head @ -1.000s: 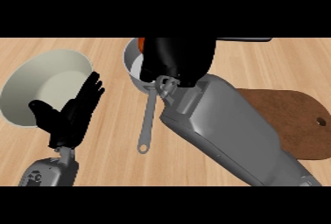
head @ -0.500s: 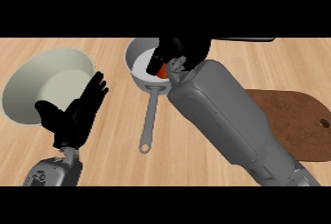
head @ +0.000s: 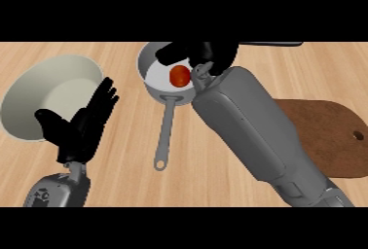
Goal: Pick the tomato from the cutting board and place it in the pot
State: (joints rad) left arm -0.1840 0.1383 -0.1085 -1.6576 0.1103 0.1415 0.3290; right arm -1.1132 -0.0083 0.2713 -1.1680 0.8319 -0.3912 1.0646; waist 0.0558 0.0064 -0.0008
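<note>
Your right forearm [head: 259, 136] crosses the wooden counter [head: 122, 180] and hides much of the brown cutting board [head: 327, 136]. At left, the cream bowl [head: 43, 97] sits partly behind your left hand [head: 79, 129], resting with fingers straight. The pot [head: 161, 73], handle toward you, holds the tomato [head: 179, 75]. Your right hand [head: 201, 52] hovers over the rim, fingers relaxed, covering the pot's far side.
</note>
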